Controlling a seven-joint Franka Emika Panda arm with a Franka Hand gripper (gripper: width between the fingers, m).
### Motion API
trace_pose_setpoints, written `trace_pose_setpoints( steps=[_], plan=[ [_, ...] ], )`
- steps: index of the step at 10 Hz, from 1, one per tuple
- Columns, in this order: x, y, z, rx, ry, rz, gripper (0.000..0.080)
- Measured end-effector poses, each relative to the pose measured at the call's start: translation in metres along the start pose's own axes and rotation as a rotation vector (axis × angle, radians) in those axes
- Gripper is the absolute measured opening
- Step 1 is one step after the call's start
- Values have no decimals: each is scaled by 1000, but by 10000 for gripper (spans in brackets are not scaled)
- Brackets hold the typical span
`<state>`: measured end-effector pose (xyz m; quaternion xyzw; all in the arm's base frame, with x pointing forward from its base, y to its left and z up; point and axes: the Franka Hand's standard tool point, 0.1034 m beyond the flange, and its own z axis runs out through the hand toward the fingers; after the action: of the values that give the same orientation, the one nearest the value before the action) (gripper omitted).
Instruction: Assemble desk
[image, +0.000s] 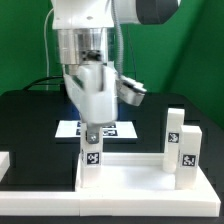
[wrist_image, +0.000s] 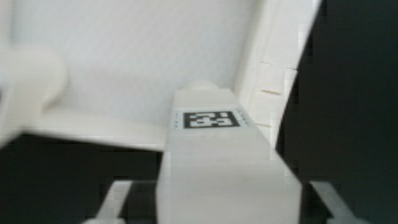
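The white desk top (image: 135, 185) lies flat at the front of the exterior view. A white leg (image: 93, 152) with a square tag stands upright at its near corner on the exterior view's left. My gripper (image: 92, 130) points straight down over the top end of this leg. In the wrist view the leg (wrist_image: 217, 165) runs between my fingers (wrist_image: 118, 200), and the jaws are closed on it. The desk top (wrist_image: 125, 70) lies beyond the leg. Two more tagged legs (image: 173, 135) (image: 189, 155) stand at the desk top's right side.
The marker board (image: 110, 128) lies on the black table behind the held leg. A white part (image: 4, 162) sits at the exterior view's left edge. A green wall stands at the back, with cables at the back left.
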<state>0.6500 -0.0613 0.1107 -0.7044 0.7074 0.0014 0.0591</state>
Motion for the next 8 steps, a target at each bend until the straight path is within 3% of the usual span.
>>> trace_pose_setpoints(
  steps=[1,4,7,8],
  plan=[
    [-3,-1,0,23,-13,193,290],
    [0,0,0,22,-14,353,290],
    [0,0,0,21,-6,252,292],
    [-2,0,1,17,8,42,457]
  ],
)
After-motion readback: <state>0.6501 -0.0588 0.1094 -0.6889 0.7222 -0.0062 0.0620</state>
